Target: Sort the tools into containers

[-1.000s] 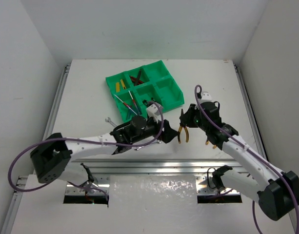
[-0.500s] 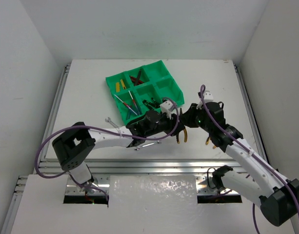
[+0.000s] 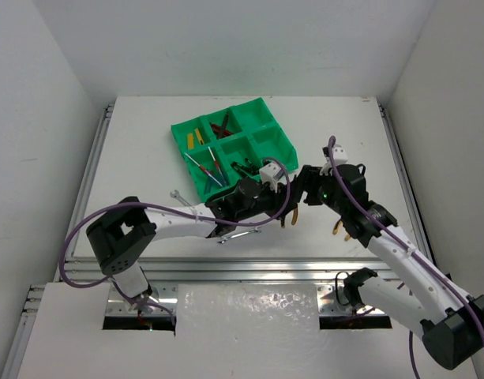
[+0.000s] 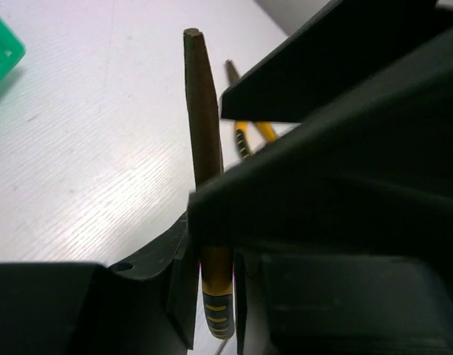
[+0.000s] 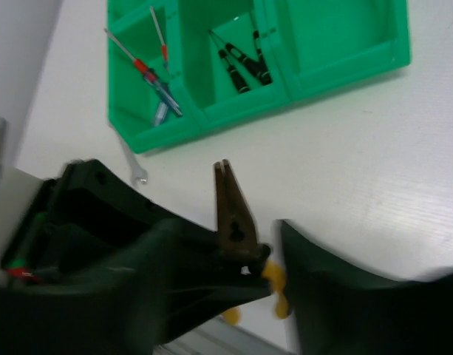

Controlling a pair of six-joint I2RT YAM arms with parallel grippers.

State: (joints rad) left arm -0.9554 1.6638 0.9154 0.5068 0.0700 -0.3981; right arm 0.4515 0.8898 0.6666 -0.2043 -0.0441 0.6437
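A spare pair of pliers lies on the table, lower right of centre in the top view. Just beyond it, the held pliers sit between the two arms. The left gripper is clamped across them near the pivot. The right gripper stands partly apart, with a gap beside them, and grips nothing. Their long axis runs near to far, nose toward the green tray, which lies up and left of the left gripper. That arm looks nearer to it.
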